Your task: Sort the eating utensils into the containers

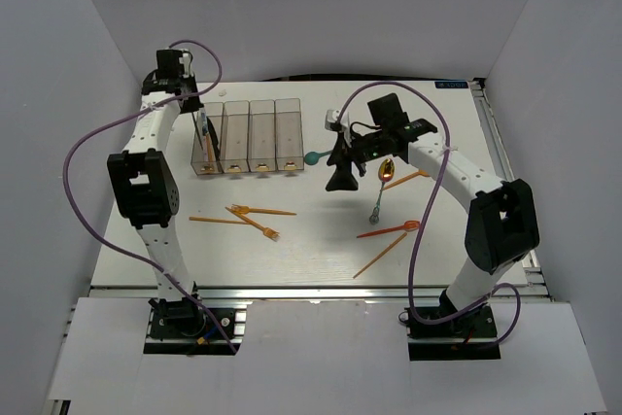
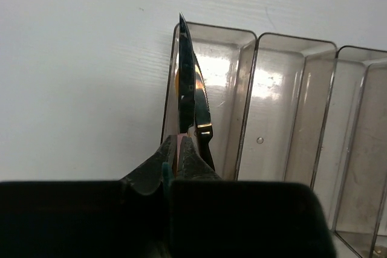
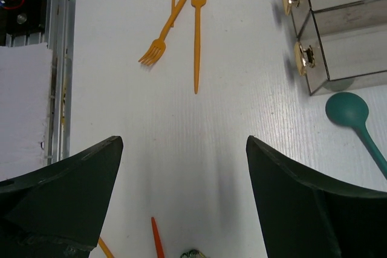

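Four clear smoky bins [image 1: 249, 135] stand in a row at the back left. My left gripper [image 1: 202, 133] hangs over the leftmost bin [image 2: 211, 89] and is shut [image 2: 178, 142] on a shiny metallic utensil [image 2: 187, 83], seen edge-on, pointing down into that bin. My right gripper [image 1: 340, 180] is open and empty over bare table [image 3: 184, 143], right of the bins. Orange forks [image 1: 260, 211] [image 3: 196, 28] lie mid-table. A teal spoon [image 1: 313, 156] [image 3: 347, 110] lies by the rightmost bin. A gold spoon [image 1: 387, 171], a red fork [image 1: 389, 231] and an orange utensil [image 1: 381, 256] lie on the right.
The gold spoon has a teal handle. An orange knife [image 1: 216, 220] lies left of the forks. Purple cables loop round both arms. White walls enclose the table on three sides; an aluminium rail [image 1: 311, 291] runs along the front edge.
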`<state>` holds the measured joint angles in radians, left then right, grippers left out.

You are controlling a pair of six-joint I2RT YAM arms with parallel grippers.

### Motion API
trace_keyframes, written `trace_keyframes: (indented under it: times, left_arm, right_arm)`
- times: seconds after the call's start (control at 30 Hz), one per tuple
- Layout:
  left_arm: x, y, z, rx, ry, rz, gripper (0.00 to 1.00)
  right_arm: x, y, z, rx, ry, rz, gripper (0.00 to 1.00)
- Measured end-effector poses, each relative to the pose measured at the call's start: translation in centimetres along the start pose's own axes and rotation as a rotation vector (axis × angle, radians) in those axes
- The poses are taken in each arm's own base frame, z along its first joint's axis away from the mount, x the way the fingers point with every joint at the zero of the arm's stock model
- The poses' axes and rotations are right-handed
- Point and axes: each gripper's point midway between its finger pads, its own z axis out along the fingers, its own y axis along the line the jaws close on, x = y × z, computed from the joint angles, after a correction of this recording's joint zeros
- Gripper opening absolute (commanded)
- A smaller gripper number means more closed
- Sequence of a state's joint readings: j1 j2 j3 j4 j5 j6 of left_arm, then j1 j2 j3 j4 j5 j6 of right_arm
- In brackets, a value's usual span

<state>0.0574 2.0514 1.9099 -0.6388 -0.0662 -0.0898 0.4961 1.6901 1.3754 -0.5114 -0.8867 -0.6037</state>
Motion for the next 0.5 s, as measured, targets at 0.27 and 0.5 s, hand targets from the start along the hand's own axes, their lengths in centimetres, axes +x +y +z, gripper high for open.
trace_keyframes:
  times: [0.27, 0.5]
  left_arm:
    - [3.1, -1.1, 2.5, 0.030, 0.092, 0.012, 0.27]
    - [3.5, -1.8, 2.5, 0.035, 0.099, 0.003, 0.62]
  right_arm:
    - [0.7, -1.3, -1.4, 0.039, -0.001, 0.023, 0.89]
    - [1.1, -1.9, -2.2, 0.058, 0.002, 0.037, 0.89]
